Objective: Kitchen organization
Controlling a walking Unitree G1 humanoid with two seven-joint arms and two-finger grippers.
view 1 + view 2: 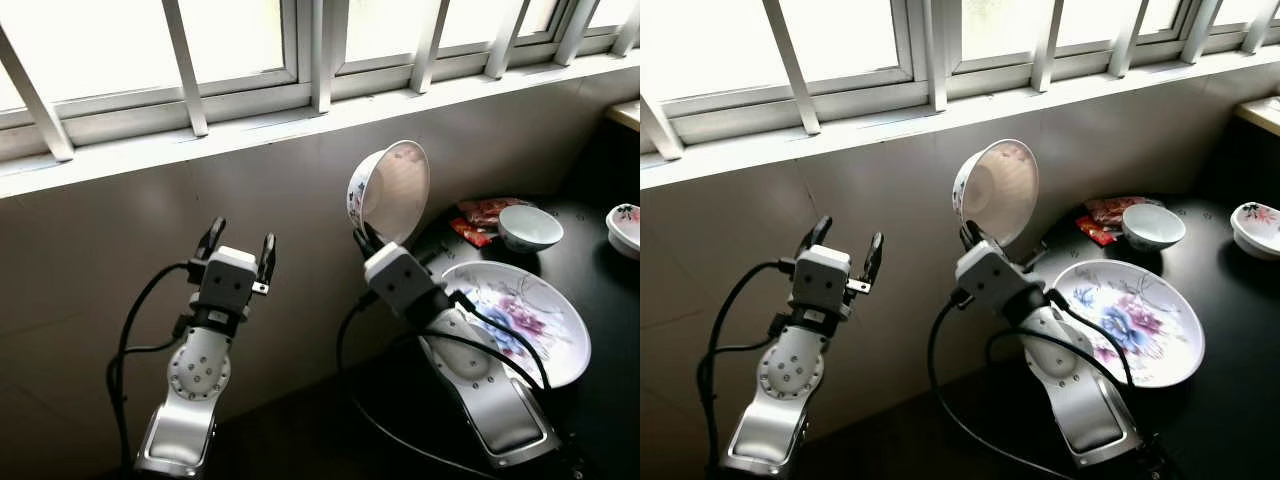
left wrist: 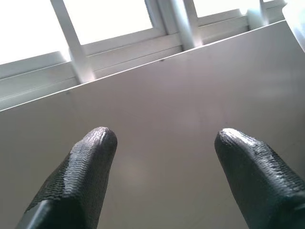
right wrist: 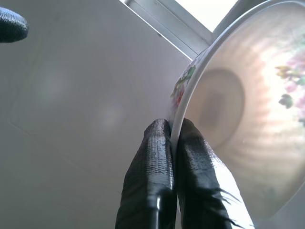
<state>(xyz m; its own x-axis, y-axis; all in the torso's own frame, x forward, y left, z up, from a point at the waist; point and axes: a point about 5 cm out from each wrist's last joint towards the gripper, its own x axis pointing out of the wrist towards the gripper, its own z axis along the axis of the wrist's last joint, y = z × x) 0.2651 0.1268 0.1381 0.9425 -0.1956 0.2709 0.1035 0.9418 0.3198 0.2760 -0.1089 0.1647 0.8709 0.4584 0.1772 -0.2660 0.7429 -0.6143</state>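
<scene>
My right gripper is shut on the rim of a white bowl with a floral pattern, holding it tilted on its side in the air in front of the tiled wall. The right wrist view has both fingertips pinching the bowl's rim, one inside and one outside. Raised to the left, my left gripper is open with nothing between its fingers. A large floral plate lies on the black counter under the right arm.
A small white bowl and a red packet sit on the black counter near the wall. Another floral bowl is at the far right. A barred window sill runs above the tiled wall.
</scene>
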